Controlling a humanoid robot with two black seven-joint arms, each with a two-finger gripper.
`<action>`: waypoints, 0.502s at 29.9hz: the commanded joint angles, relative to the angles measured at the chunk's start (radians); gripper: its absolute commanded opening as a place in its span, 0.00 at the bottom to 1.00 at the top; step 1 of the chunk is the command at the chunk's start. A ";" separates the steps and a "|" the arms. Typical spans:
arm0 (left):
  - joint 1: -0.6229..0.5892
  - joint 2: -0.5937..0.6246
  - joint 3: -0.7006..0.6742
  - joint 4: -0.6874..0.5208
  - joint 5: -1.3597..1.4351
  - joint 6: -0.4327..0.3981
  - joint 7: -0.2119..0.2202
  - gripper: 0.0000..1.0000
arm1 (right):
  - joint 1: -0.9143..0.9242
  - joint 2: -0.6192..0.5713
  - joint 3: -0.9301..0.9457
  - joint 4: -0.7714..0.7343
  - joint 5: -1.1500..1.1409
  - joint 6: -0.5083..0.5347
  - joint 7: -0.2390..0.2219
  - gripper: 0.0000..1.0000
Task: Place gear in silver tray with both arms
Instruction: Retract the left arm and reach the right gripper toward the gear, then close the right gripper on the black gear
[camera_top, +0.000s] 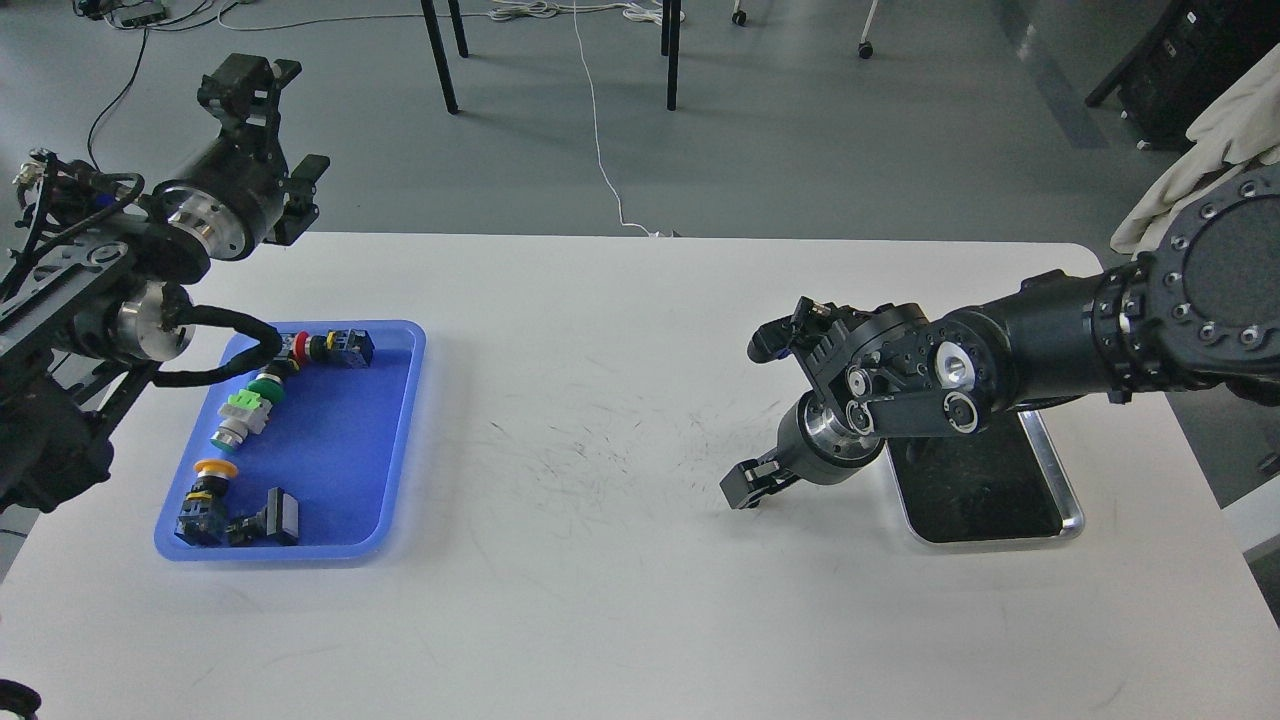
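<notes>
Head view shows the silver tray (1000, 500) at the table's (600, 600) right side, apparently empty, its far-left part hidden by the right arm. The parts lie close together in the blue tray (390, 500) on the left. One risk: the right arm hangs over the silver tray and could block or knock it during a drop. The right hand (750, 485) points down-left, holding nothing; its opening I cannot tell. The left hand (285, 150), raised behind the blue tray, looks open and empty.
</notes>
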 joint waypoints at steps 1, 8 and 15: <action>0.003 0.005 0.001 0.000 0.000 0.000 -0.009 0.98 | -0.010 0.000 0.010 0.000 0.007 -0.006 0.002 0.85; 0.006 0.013 0.001 0.000 0.000 0.000 -0.012 0.98 | -0.012 0.000 0.021 -0.003 0.085 -0.008 0.002 0.85; 0.006 0.022 0.001 0.000 0.000 0.000 -0.014 0.98 | -0.015 0.000 0.021 -0.035 0.088 -0.006 0.000 0.82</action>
